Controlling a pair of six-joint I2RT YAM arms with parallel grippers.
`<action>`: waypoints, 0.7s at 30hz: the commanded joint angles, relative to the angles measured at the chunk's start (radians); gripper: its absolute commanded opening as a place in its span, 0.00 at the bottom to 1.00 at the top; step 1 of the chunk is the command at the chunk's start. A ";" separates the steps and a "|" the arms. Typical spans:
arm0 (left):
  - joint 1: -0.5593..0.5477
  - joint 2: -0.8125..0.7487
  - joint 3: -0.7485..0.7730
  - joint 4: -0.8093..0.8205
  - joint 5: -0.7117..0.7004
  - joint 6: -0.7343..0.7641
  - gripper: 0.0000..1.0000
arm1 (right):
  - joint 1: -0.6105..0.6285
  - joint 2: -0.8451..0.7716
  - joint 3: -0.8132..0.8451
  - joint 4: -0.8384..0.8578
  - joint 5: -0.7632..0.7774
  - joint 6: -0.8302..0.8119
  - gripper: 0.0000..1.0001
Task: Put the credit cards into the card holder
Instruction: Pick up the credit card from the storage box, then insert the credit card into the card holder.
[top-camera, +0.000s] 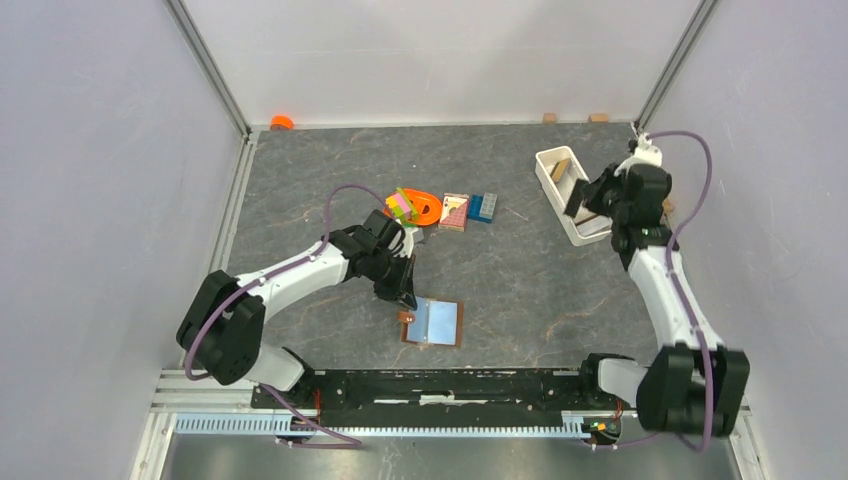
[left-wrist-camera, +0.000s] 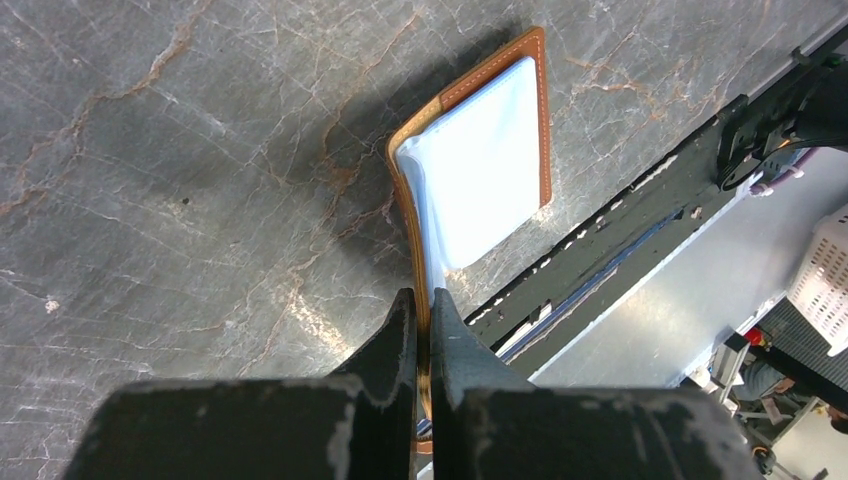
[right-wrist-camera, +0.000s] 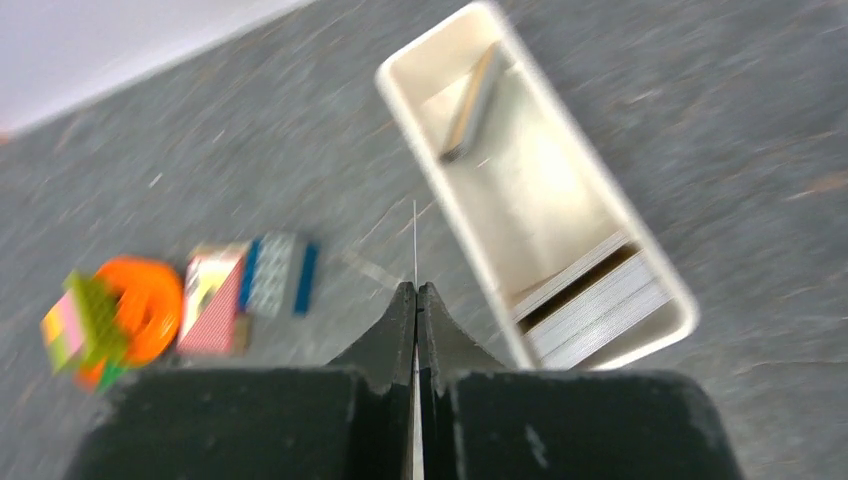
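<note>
The card holder (top-camera: 436, 323) lies open on the table near the front edge, brown leather with a pale blue-white inside. My left gripper (top-camera: 406, 297) is shut on its raised left flap; in the left wrist view the fingertips (left-wrist-camera: 424, 302) pinch the brown flap edge, and the rest of the holder (left-wrist-camera: 485, 150) lies flat beyond. My right gripper (top-camera: 578, 203) is shut on a dark credit card (top-camera: 576, 193) above the white tray (top-camera: 553, 195). In the right wrist view that card (right-wrist-camera: 415, 250) shows edge-on as a thin line. More cards (right-wrist-camera: 600, 300) are stacked in the tray (right-wrist-camera: 455, 195).
An orange ring with coloured blocks (top-camera: 420, 205), a pink-and-white patterned block (top-camera: 455, 211) and a blue brick (top-camera: 482, 207) lie mid-table at the back. A tan piece (right-wrist-camera: 475, 100) leans in the tray's far end. The arms' black rail (top-camera: 450, 385) runs along the near edge.
</note>
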 joint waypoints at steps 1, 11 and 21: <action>-0.007 0.015 0.028 0.000 -0.013 0.044 0.02 | 0.049 -0.171 -0.151 -0.028 -0.326 0.007 0.00; -0.007 0.028 -0.032 0.014 -0.134 -0.031 0.02 | 0.330 -0.354 -0.512 0.081 -0.599 0.133 0.00; -0.007 -0.005 -0.124 0.136 -0.190 -0.137 0.02 | 0.537 -0.276 -0.692 0.471 -0.557 0.404 0.00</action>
